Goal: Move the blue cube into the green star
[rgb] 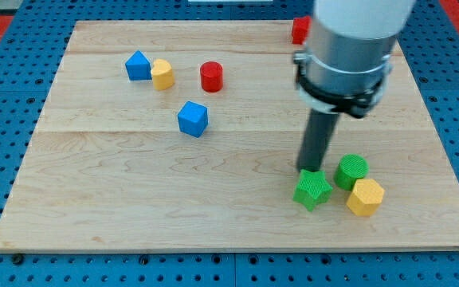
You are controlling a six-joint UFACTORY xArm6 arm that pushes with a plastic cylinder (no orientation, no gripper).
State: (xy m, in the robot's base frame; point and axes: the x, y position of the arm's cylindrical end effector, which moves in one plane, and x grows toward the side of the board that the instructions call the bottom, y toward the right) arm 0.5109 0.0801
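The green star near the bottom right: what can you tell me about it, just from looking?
The green star is a small, chunky block with blunt points, its surface finely ridged like printed plastic. It lies flat on the wooden board, toward the view's lower right. My tip sits right at its upper edge, seemingly touching it. A green cylinder stands just to its right and a yellow hexagonal block a little further right; whether either touches the star is hard to tell.

Blue cube (193, 119) sits mid-board; green star (312, 190) lies lower right, well apart.
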